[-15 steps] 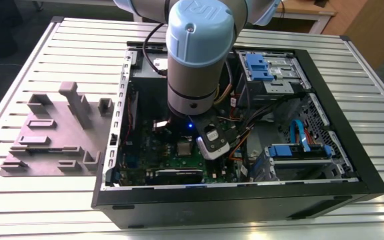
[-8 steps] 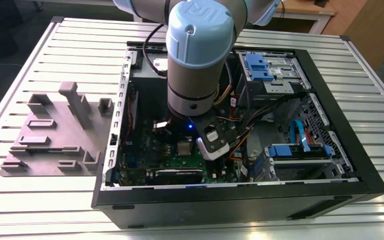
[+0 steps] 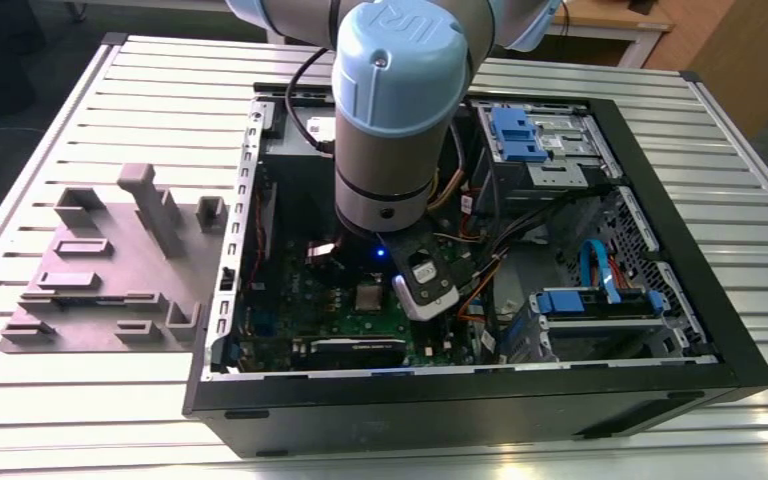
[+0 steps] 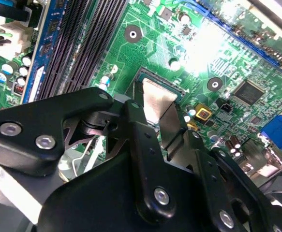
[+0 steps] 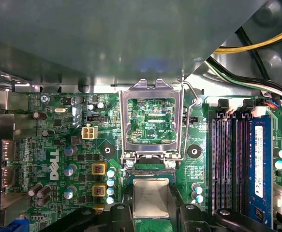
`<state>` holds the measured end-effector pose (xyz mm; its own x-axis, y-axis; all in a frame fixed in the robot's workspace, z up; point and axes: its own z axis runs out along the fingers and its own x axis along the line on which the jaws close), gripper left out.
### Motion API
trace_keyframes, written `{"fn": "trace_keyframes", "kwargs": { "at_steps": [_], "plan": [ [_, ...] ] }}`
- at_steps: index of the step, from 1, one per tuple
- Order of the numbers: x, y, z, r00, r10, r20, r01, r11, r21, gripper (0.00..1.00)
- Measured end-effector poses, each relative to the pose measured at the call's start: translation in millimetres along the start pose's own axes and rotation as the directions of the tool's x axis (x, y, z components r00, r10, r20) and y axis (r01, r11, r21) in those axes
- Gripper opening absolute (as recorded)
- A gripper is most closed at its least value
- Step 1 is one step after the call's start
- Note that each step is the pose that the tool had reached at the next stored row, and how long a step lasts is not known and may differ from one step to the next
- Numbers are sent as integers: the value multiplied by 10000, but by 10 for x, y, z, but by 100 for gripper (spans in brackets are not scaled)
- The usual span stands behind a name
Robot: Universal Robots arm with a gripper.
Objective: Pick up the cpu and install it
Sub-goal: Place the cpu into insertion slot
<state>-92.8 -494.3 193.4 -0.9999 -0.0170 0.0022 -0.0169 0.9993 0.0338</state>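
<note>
Down inside the open case (image 3: pixel 464 405) reaches the arm (image 3: pixel 391 120). Beneath the gripper (image 5: pixel 151 208) lies the green motherboard (image 5: pixel 58 130). Just beyond its fingertips the socket frame (image 5: pixel 123 121) stands flipped open. Between the fingers (image 4: pixel 137 125), set narrow and pressed to two sides, sits the cpu (image 5: pixel 150 193), gripped low over the motherboard; whether it is seated, I cannot tell.

Arm (image 3: pixel 384 130) stands near vertical in the exterior view, last joint pointing straight down. Claw (image 4: pixel 155 113) sits low. Its black fingers (image 4: pixel 137 125) are drawn in, one on each side of the cpu (image 5: pixel 150 197), touching its edges.
</note>
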Motion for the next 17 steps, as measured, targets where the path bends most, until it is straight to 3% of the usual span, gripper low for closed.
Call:
{"fn": "trace_keyframes", "kwargs": {
  "at_steps": [17],
  "plan": [
    [13,0,3,10000,-2,18,2,10000,-2,38]
  ]
}}
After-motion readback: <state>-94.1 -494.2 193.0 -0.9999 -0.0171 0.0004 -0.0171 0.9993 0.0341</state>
